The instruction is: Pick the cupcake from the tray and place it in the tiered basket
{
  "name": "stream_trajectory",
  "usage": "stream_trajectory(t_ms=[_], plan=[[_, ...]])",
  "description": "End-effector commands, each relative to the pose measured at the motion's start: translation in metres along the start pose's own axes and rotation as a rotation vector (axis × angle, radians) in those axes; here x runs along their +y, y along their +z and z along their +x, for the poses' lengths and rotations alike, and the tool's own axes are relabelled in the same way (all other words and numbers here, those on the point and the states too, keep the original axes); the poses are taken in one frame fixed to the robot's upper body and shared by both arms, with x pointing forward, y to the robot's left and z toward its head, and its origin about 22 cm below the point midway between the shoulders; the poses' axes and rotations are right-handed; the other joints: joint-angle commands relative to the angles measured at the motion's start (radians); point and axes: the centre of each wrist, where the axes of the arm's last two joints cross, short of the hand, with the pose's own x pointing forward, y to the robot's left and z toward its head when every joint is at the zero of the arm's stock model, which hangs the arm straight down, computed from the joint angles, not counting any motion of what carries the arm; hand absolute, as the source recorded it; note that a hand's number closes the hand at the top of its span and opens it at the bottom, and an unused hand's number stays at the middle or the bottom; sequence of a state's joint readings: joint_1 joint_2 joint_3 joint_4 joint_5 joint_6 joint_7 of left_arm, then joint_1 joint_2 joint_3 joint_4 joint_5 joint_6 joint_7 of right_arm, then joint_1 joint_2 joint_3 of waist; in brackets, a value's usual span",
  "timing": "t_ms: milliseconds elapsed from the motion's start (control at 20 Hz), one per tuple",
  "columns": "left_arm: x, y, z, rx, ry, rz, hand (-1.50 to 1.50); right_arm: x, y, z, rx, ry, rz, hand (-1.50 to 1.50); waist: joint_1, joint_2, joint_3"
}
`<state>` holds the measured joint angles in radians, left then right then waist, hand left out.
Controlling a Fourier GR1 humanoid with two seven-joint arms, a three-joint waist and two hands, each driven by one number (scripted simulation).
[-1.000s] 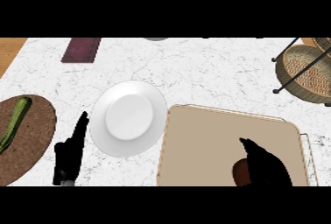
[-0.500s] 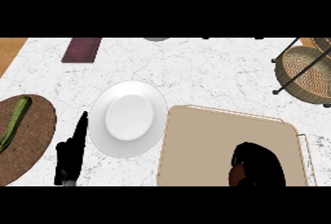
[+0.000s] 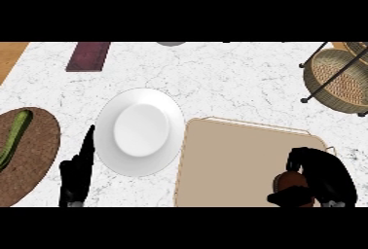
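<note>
The cupcake (image 3: 289,182) shows as a brown lump held over the right part of the beige tray (image 3: 230,160), near the lower edge of the head view. My right hand (image 3: 320,175) is curled round it, fingers over its top and thumb below, hiding most of it. The tiered basket (image 3: 341,78), wicker on a black wire frame, stands at the upper right edge of the counter. My left hand (image 3: 78,171) rests open at the lower left, fingers pointing up, beside the white plate (image 3: 140,130).
A brown round board (image 3: 32,155) with a green vegetable (image 3: 14,136) lies at the left edge. A dark maroon block (image 3: 88,55) sits at the top left. A grey object (image 3: 171,43) peeks in at the top middle.
My right hand's straight fingers have curled down round the cupcake, now held over the tray. The left hand has stayed where it was.
</note>
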<state>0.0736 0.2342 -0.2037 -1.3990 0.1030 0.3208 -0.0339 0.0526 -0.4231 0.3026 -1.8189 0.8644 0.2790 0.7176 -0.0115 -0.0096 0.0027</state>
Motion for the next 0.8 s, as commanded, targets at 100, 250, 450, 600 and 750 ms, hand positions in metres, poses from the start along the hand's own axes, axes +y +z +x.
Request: stream_trajectory(t_ms=[100,250,450,600,750], plan=[[-0.003,0.009,-0.011,0.046,0.015,0.017,0.0,-0.065,-0.027,-0.1,-0.081,-0.022,-0.062,1.5,-0.031,0.015,0.007],[0.007,0.01,-0.01,0.04,0.0,0.018,0.0,-0.103,-0.034,-0.144,-0.131,-0.183,-0.155,1.5,-0.031,0.01,0.007],[0.01,0.011,-0.011,0.065,0.017,0.02,0.0,-0.161,-0.028,-0.198,-0.207,-0.4,-0.28,1.5,-0.033,0.006,0.002],[0.002,0.008,-0.004,0.055,0.008,0.036,0.0,-0.201,-0.013,-0.237,-0.267,-0.52,-0.391,1.5,-0.032,0.005,0.001],[-0.002,0.014,-0.007,0.062,0.015,-0.008,0.0,-0.252,0.015,-0.269,-0.337,-0.482,-0.512,1.5,-0.018,0.006,0.0]])
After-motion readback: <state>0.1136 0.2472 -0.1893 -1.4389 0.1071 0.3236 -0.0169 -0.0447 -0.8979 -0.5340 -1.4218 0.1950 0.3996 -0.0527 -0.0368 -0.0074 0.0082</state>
